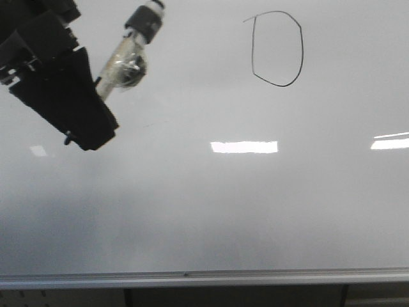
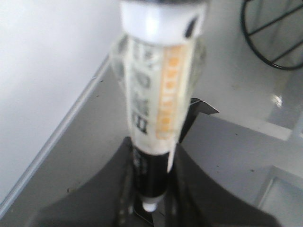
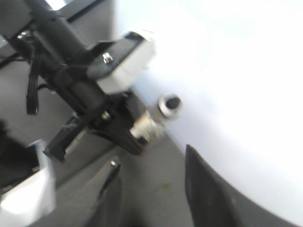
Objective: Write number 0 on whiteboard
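The number 0 [image 1: 277,48] sits in the upper right part of the whiteboard [image 1: 204,211], a thin closed black loop with a flat left side and a short tail at its upper left. It looks complete, so the writing step seems done.

The left end effector [image 1: 110,86] is at the upper left of the front view, well apart from the loop, its fingers closed on a marker [image 1: 131,54] whose barrel angles up and to the right. In the left wrist view the marker [image 2: 158,90] is clamped between the 2 dark fingers [image 2: 113,189].

The right end effector [image 3: 151,194] shows 2 dark fingers spread apart with nothing between them; its camera looks across at the left arm, the marker and the pale board.

Risks from here, as I judge them:
- If the marker tip brushes the board while the arm moves, it would leave a stray line or smear the fresh ink.
- The marker is held near 1 end, so a knock against the board could tilt it or work it loose.
- The 2 arms appear near each other in the right wrist view, so a careless move could bring them into contact.
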